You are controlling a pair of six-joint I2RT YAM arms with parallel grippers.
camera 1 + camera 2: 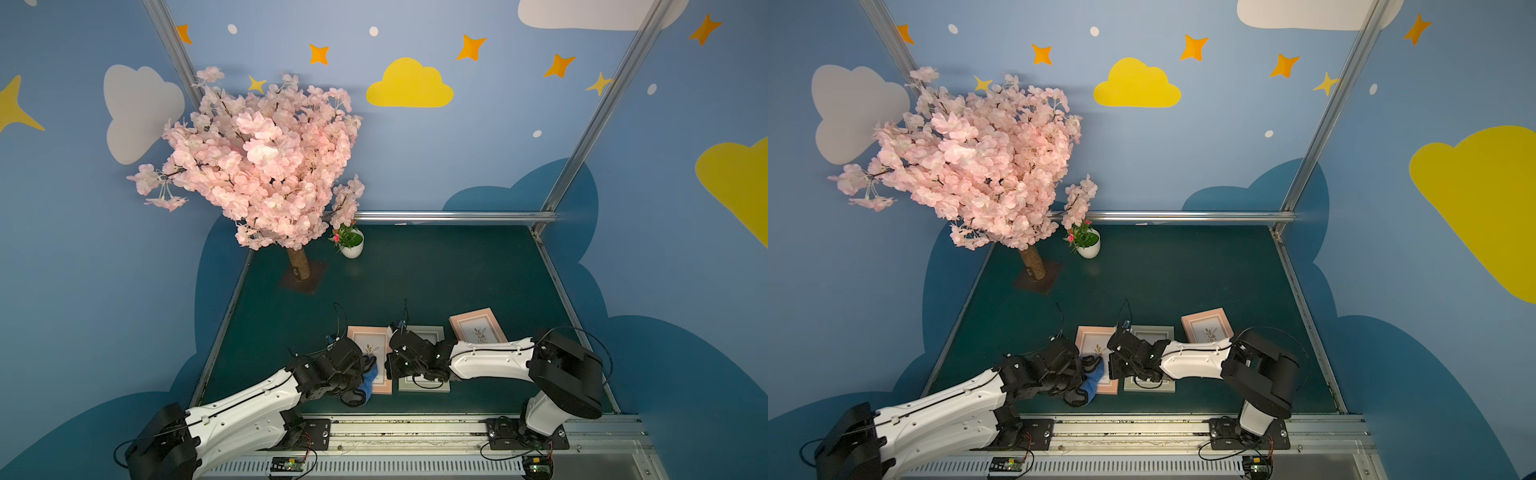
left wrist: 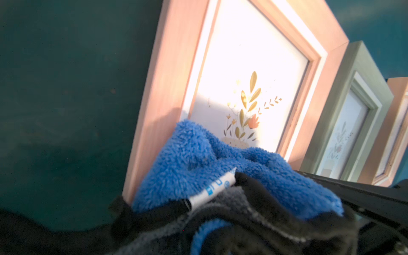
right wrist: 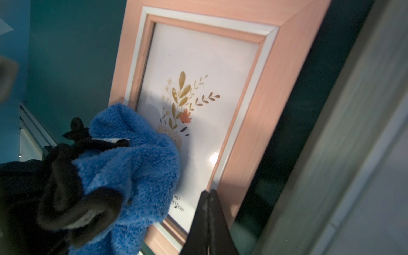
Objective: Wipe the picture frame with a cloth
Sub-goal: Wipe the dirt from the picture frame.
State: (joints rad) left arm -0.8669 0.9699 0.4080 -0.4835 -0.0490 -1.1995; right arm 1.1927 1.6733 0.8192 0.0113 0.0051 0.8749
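Observation:
The picture frame (image 1: 360, 337) (image 3: 276, 88) is pink with a flower print and lies flat on the dark green table, leftmost of three frames. My left gripper (image 1: 365, 376) is shut on the cloth (image 2: 198, 159), a bunched blue plush cloth with a dark reverse and a white tag. The cloth (image 3: 132, 172) rests on the near part of the frame's glass and its near corner. The left fingers are buried in the cloth. My right gripper (image 3: 208, 192) is shut and empty, its tips against the frame's inner edge on the side facing the grey frame.
A grey-green frame (image 1: 438, 332) lies right beside the pink one, and another pink frame (image 1: 478, 326) lies further right. A pink blossom tree (image 1: 257, 166) and a white flower pot (image 1: 352, 247) stand at the back left. A metal rail (image 1: 415, 432) runs along the front.

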